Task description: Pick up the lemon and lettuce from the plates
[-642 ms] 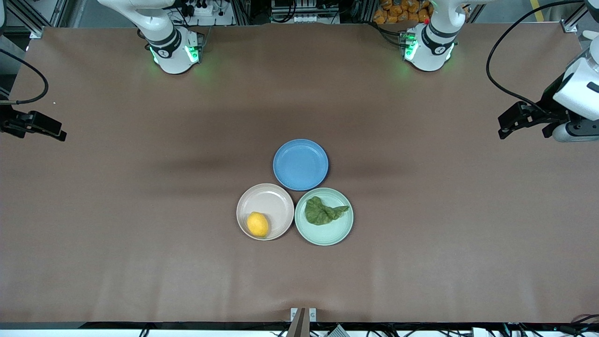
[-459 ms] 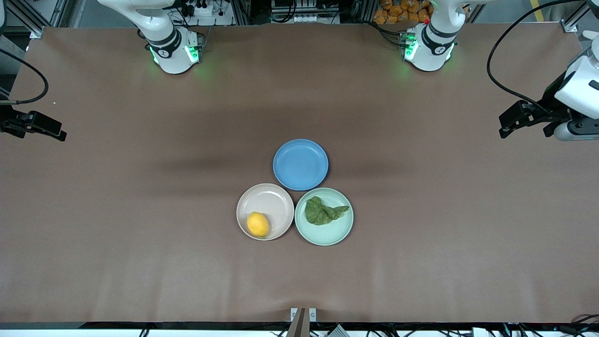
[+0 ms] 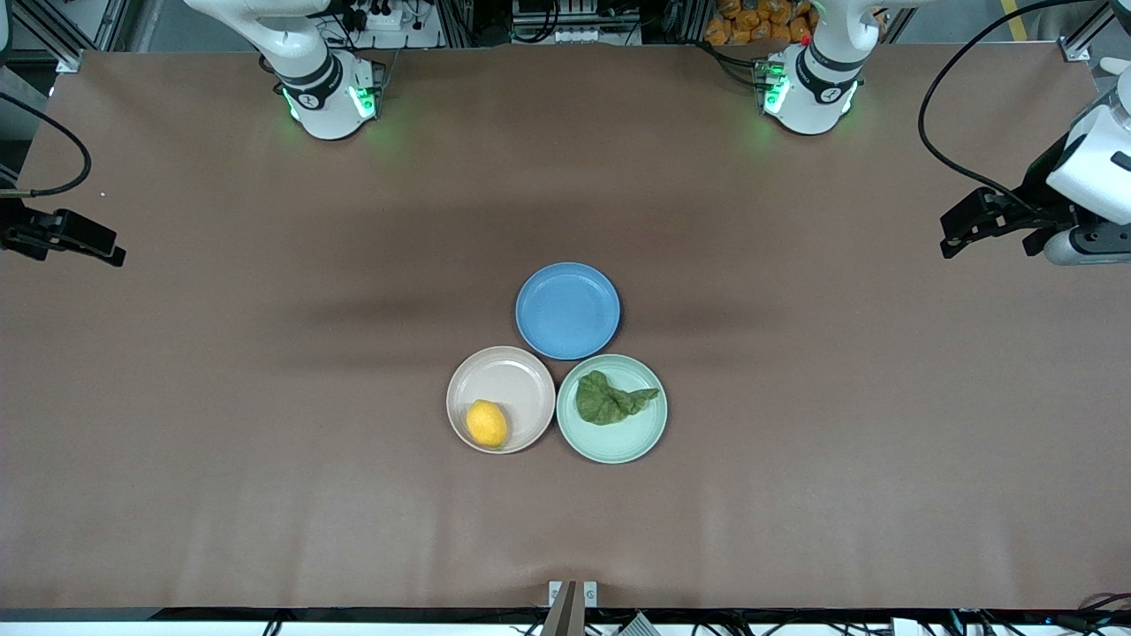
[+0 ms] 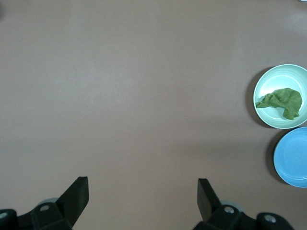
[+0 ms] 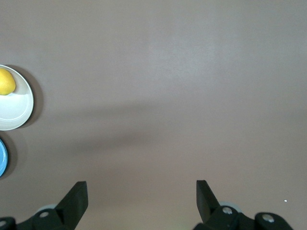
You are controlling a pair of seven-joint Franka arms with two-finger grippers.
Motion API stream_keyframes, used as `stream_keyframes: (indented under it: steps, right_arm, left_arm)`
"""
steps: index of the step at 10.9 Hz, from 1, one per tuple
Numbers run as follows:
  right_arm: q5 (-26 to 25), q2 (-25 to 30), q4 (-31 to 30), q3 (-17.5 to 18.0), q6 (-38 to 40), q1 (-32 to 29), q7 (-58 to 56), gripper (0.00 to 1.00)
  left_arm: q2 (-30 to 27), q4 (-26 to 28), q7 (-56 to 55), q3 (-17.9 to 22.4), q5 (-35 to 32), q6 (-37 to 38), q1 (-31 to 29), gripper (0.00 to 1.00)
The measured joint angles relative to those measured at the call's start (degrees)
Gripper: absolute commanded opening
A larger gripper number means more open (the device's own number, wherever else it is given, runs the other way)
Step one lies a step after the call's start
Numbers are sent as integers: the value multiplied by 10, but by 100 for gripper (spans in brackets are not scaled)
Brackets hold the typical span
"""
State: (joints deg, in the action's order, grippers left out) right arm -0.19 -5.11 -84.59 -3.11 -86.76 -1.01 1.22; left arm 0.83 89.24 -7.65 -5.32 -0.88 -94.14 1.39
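Note:
The yellow lemon [image 3: 487, 423] lies in the beige-pink plate [image 3: 512, 371] near the table's middle; both show in the right wrist view, lemon [image 5: 5, 81] and plate [image 5: 17, 112]. The dark green lettuce [image 3: 610, 399] lies in the mint green plate [image 3: 618, 446] beside it; both show in the left wrist view, lettuce [image 4: 283, 101] and plate [image 4: 268, 81]. My left gripper [image 3: 959, 243] [image 4: 143, 191] is open and empty over the table's left arm's end. My right gripper [image 3: 97, 252] [image 5: 141, 194] is open and empty over the right arm's end.
An empty blue plate [image 3: 567, 310] sits farther from the front camera, touching both other plates; it also shows in the left wrist view [image 4: 292, 158]. The brown table [image 3: 265, 442] spreads wide around the plates. Arm bases [image 3: 331, 97] stand along the table's back edge.
My left gripper has stayed still over its end of the table. The right arm and the plates have not moved.

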Motion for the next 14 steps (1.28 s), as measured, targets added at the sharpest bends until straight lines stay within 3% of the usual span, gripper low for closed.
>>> stream_keyframes:
  steps: [4,11,14]
  right_arm:
    - [0,0,0,0,2,0,0,100]
    - [0,0,-1,1,4,6,5,100]
    - [1,0,-1,2,5,36,61,100]
  left_arm:
    - [12,0,0,-15,5,-10,28,100]
    - [113,2,0,-42,20,-189,81,100]
    - [157,3,-1,-43,20,-260,121,100]
